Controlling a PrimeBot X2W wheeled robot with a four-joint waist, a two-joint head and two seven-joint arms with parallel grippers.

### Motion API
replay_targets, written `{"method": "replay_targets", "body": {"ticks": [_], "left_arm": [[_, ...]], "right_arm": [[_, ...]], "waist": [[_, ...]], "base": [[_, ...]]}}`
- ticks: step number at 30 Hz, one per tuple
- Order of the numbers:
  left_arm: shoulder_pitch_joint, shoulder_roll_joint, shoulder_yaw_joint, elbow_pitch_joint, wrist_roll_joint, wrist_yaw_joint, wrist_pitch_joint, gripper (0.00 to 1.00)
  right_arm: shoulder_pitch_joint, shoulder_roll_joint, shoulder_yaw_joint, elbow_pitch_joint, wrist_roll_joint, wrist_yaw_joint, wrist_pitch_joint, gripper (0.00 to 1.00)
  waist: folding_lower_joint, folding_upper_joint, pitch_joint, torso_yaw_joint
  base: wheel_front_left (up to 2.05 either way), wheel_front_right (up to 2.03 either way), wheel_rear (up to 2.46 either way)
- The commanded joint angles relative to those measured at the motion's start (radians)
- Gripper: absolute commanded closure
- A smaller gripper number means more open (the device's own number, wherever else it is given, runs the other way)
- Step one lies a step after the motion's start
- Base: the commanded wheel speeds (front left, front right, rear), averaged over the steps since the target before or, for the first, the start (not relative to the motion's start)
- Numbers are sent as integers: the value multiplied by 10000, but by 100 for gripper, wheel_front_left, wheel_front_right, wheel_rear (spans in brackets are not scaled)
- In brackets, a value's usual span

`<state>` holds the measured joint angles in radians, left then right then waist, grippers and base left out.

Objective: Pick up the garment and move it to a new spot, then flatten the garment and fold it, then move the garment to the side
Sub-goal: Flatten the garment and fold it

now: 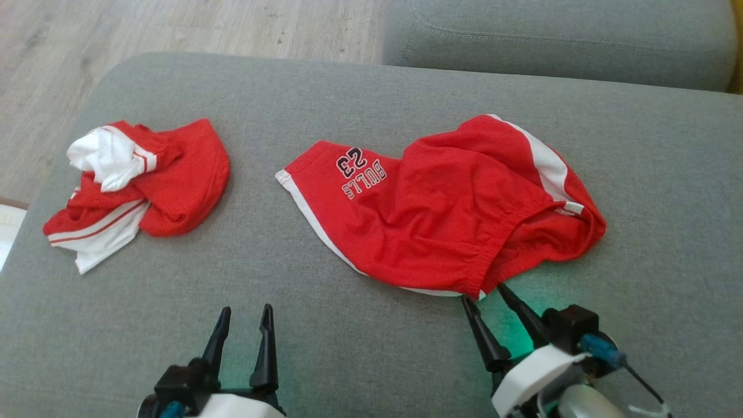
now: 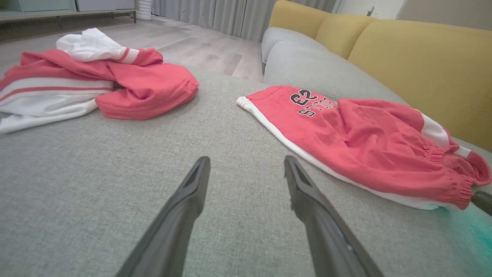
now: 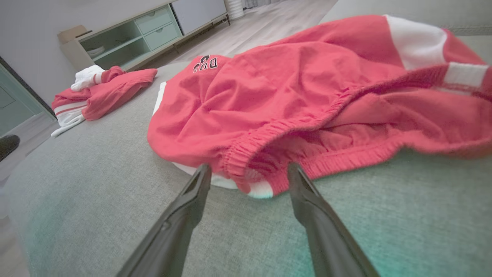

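Red shorts (image 1: 441,215) waistband at R hand (image 1: 482,292) tips; fingers spread wide, nothing held.

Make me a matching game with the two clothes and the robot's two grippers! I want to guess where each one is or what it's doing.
Things:
1. red shorts
2. crumpled red-and-white garment
3. left gripper
4. right gripper

Places or states:
A. open, pointing at bare grey cushion
B. open, fingertips at an elastic waistband
C. bunched up on the robot's left
D. lying in the middle, printed with 23

Pairs: 1-D, 2-C, 3-A, 4-B.
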<state>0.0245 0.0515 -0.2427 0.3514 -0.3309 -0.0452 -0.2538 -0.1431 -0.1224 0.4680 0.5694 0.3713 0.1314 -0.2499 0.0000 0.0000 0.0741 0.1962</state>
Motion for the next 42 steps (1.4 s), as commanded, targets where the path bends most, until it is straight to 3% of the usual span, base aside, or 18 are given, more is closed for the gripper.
{"method": "replay_targets", "body": {"ticks": [1,7,8,9,10,13,14,18,25,26,27,28,32,42], "left_arm": [[-207,-13,254,-231,-42,-32,-80,0],[-266,-13,191,-228,-72,-20,-80,0],[-274,-13,178,-241,-80,-13,-80,0],[-277,-13,170,-252,-88,-6,-80,0],[-271,-13,167,-257,-95,2,-80,0],[-244,-13,148,-246,-121,19,-80,0],[-250,-13,123,-253,-144,27,-80,0],[-361,-13,-12,-263,-200,10,-80,0],[-666,-13,-389,-214,-287,37,-80,0],[-682,-13,-415,-207,-294,48,-80,0],[-687,-13,-423,-202,-297,58,-80,0],[-678,-13,-411,-195,-297,72,-80,0],[-538,-13,-143,-135,-233,114,-80,0],[-311,-13,893,-270,366,243,-80,0]], "right_arm": [[-571,-32,314,-161,125,-7,-117,0],[-956,-7,697,74,462,-7,-118,4],[-1017,-8,716,86,521,-7,-118,31],[-1071,-5,760,81,579,-7,-118,74],[-1114,-5,800,75,640,-7,-118,100],[-1264,-11,475,84,959,-7,-118,100],[-1430,5,-269,61,1178,-7,-118,100],[-1946,-33,-1616,419,1172,-7,-118,100],[-3138,-168,-3169,2519,383,-7,-107,100],[-3255,-142,-3250,2770,280,-7,-108,91],[-3355,-113,-3327,2939,186,-7,-109,35],[-3414,-77,-3396,3039,92,-7,-111,0],[-3128,91,-3761,2417,-409,-7,-115,0],[-593,382,-4021,-1380,-2564,-7,-117,0]], "waist": [[0,0,30,51],[0,0,119,197],[0,0,135,218],[0,0,149,235],[0,0,162,245],[0,0,220,239],[0,0,277,229],[0,0,497,265],[0,0,823,533],[0,0,831,552],[0,0,830,559],[0,0,808,546],[0,0,546,296],[0,0,-235,-764]], "base": [[0,0,0],[0,0,0],[0,0,0],[0,0,0],[0,0,0],[0,0,0],[0,0,0],[0,0,0],[0,0,0],[0,0,0],[0,0,0],[0,0,0],[0,0,0],[0,0,0]]}}
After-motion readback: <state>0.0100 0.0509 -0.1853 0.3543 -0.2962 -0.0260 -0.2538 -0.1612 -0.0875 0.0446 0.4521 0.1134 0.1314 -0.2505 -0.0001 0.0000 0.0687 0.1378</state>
